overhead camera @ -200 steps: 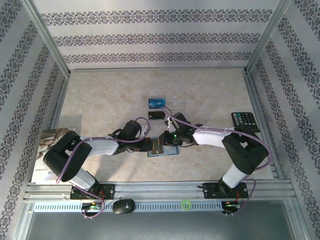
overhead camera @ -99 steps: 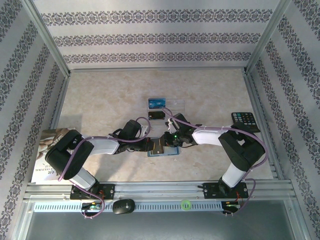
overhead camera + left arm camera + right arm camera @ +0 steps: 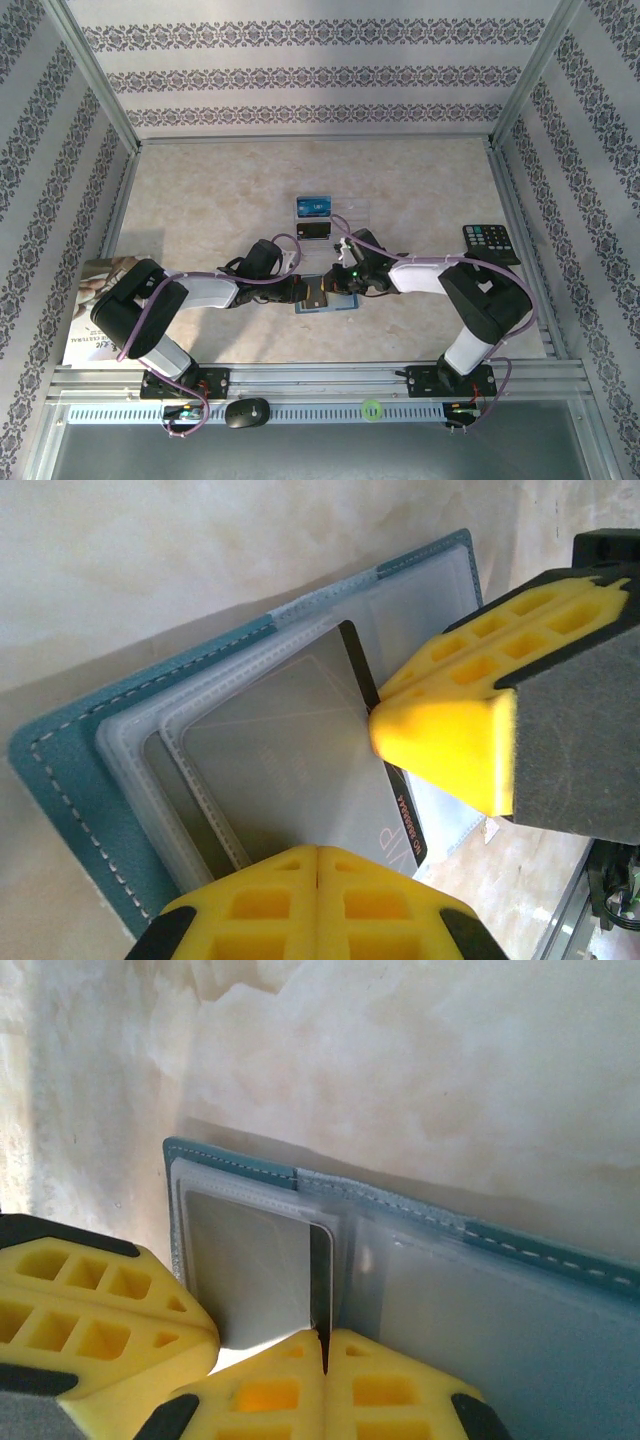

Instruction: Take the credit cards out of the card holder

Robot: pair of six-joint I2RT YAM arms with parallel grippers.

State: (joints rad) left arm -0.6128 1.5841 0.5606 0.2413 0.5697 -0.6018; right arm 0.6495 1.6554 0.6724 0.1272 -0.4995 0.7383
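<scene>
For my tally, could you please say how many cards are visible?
3: a blue card and a dark card beyond the card holder, a third card inside it. Others may be hidden.

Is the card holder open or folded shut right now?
Open. The card holder lies spread flat on the table, with both teal halves side by side and their clear pockets facing up.

I read the card holder [image 3: 65, 780] as grained, matt teal leatherette with pale stitching; its pockets [image 3: 130, 750] are clear, cloudy plastic over a glossy card [image 3: 300, 740]. At 3 and 6 o'clock in my left wrist view, the yellow fingers [image 3: 450, 730] look matt and moulded, the table [image 3: 150, 570] smooth, marbled cream.
</scene>
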